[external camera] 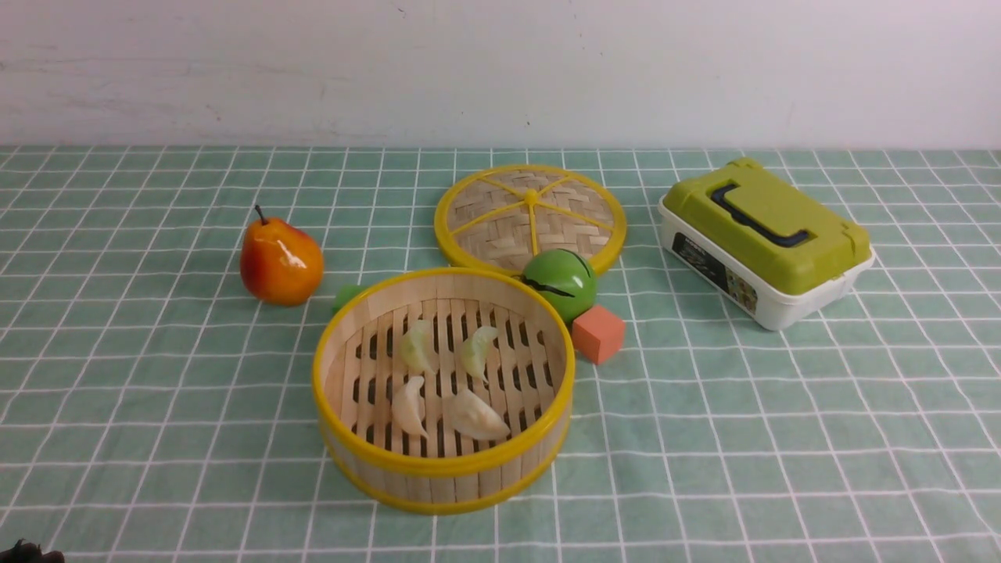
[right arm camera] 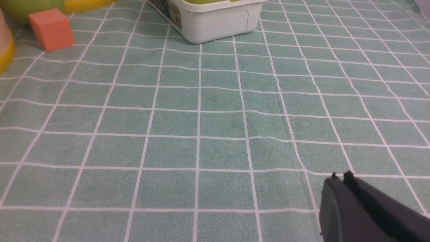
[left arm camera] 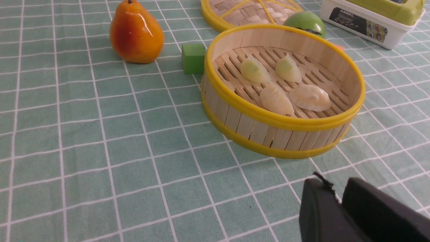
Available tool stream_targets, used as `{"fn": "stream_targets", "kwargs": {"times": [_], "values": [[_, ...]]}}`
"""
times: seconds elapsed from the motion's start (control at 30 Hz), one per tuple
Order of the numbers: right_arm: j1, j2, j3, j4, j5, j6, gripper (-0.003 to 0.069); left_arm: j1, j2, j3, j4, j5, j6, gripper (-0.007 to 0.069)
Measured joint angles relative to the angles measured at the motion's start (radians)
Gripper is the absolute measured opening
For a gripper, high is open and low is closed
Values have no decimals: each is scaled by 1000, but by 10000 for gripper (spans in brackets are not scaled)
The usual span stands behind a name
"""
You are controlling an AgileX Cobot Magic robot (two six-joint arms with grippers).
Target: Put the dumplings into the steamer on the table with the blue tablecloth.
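Wide open bench (external camera: 156, 407) in front of the steamer (external camera: 453, 485) and on both sides, and nothing above its rim. The back's crowded: green block (external camera: 345, 295), ball (external camera: 560, 283) and orange cube (external camera: 598, 333) sit close by, with the lid (external camera: 530, 215) behind. Pear (external camera: 281, 262) is off left, box (external camera: 766, 238) well right.

Cloth-covered table (external camera: 156, 391), steamer (external camera: 442, 473), pear (external camera: 281, 262), box (external camera: 770, 242)

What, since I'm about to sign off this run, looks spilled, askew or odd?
Nothing stands out: all four dumplings lie inside the upright steamer, none on the tablecloth.
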Motion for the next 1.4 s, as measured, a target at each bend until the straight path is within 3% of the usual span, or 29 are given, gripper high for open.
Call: {"fn": "stream_targets", "kwargs": {"times": [0.67, 0.9, 0.93, 1.0, 1.07, 1.17, 1.4], "values": [[-1, 0, 0, -3, 0, 1, 19, 12, -27, 39, -6, -9, 0, 123], [-1, 0, 0, -3, 0, 1, 23, 259, -150, 189, -95, -97, 0, 122], [-1, 0, 0, -3, 0, 1, 25, 322, -167, 220, -119, -166, 0, 108], [-1, 0, 0, -3, 0, 1, 27, 354, -171, 238, -131, -217, 0, 94], [-1, 0, 0, -3, 1, 1, 31, 452, -173, 302, -138, -338, 0, 17], [-1, 0, 0, -3, 1, 1, 34, 519, -173, 339, -139, -360, 0, -14], [-1, 0, 0, -3, 1, 1, 41, 533, -173, 345, -152, -213, 0, -14]]}}
